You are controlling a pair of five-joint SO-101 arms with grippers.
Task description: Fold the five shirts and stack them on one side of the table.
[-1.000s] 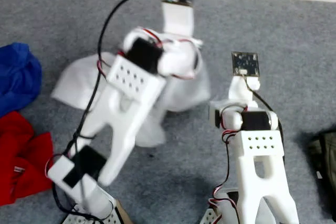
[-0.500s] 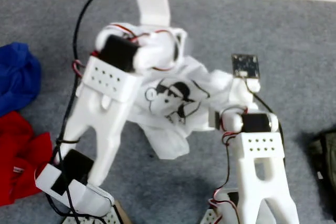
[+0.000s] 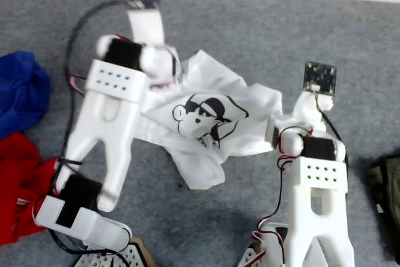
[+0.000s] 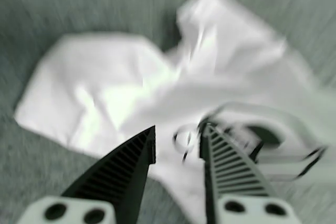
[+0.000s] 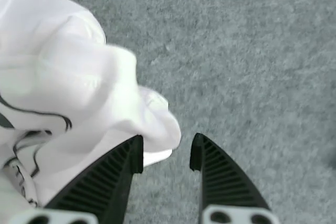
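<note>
Over the crumpled white shirt (image 3: 212,123) in the middle of the table (image 3: 350,35), your left gripper (image 4: 178,129) and, at its edge, right gripper (image 5: 167,140) both have fingers parted, empty. You seem to be spreading it; next, pinch opposite hems.

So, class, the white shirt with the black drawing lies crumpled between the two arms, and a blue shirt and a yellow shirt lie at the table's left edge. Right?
No: the high view shows a red shirt, not a yellow one, beside the blue shirt. The rest is right.
</note>
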